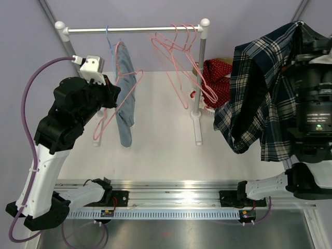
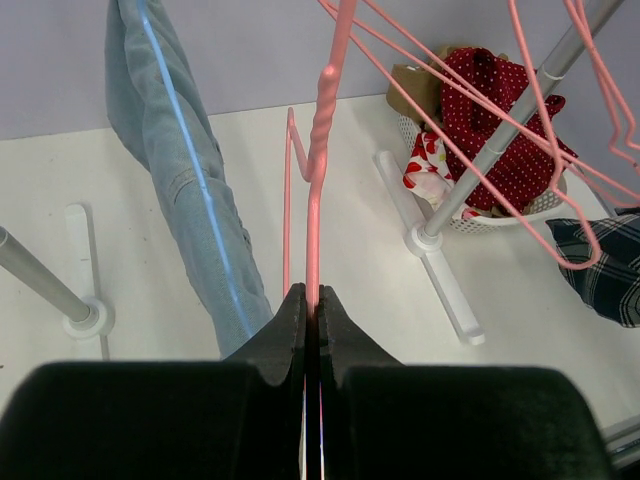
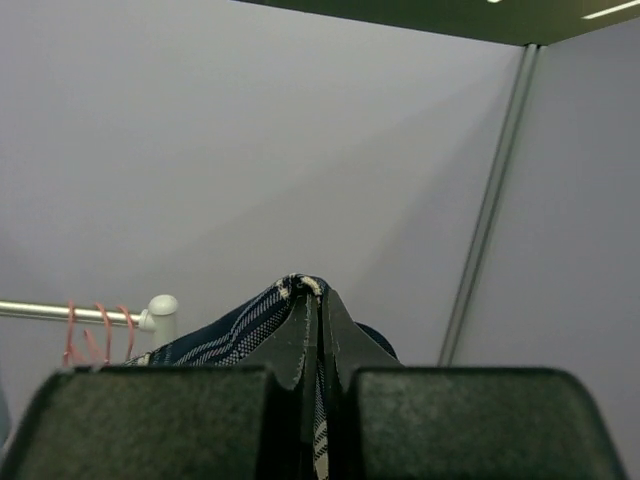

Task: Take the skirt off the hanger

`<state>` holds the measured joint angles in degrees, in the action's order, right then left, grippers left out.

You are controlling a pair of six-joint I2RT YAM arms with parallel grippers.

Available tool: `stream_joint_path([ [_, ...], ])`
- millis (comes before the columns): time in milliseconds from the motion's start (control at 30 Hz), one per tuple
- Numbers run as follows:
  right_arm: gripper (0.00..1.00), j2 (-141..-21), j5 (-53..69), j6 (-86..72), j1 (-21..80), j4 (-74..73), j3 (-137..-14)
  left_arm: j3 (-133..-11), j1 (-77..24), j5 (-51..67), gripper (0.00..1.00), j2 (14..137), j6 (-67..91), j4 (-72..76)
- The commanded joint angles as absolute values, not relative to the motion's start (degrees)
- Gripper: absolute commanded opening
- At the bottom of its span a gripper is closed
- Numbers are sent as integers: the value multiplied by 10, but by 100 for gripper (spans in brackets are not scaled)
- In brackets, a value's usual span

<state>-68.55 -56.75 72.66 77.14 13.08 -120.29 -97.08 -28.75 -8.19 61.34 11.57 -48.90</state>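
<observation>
The dark blue plaid skirt (image 1: 257,98) hangs free of any hanger at the right, high above the table. My right gripper (image 3: 312,296) is shut on a fold of it (image 3: 225,335). In the top view the cloth covers that gripper's fingers. My left gripper (image 2: 312,296) is shut on the wire of a bare pink hanger (image 2: 318,180). In the top view this gripper (image 1: 111,92) holds the hanger (image 1: 126,96) at the left end of the rack, beside the jeans.
A clothes rail (image 1: 135,29) on two posts spans the back. Light blue jeans (image 1: 126,98) hang on a blue hanger. Several empty pink hangers (image 1: 181,57) hang near the right post. A white basket (image 2: 480,222) with red dotted cloth (image 1: 218,78) stands behind it.
</observation>
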Motion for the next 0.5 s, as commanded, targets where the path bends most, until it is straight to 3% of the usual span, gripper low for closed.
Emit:
stream_joint_path([
  [0,0,-718,-564,920,771,366,-1195,-971,-288,-87,0,601,109,-457],
  [67,0,-701,-563,875,771,349,-1204,-965,-289,-83,0,599,112,-452],
  [233,0,-699,-555,752,771,86,-1277,-958,-288,-71,0,603,117,-445],
  [367,0,-773,-590,890,770,74,-1366,-955,-288,-62,0,609,123,-435],
  [467,0,-782,-576,946,770,153,-1359,-948,-288,-60,0,609,127,-428],
])
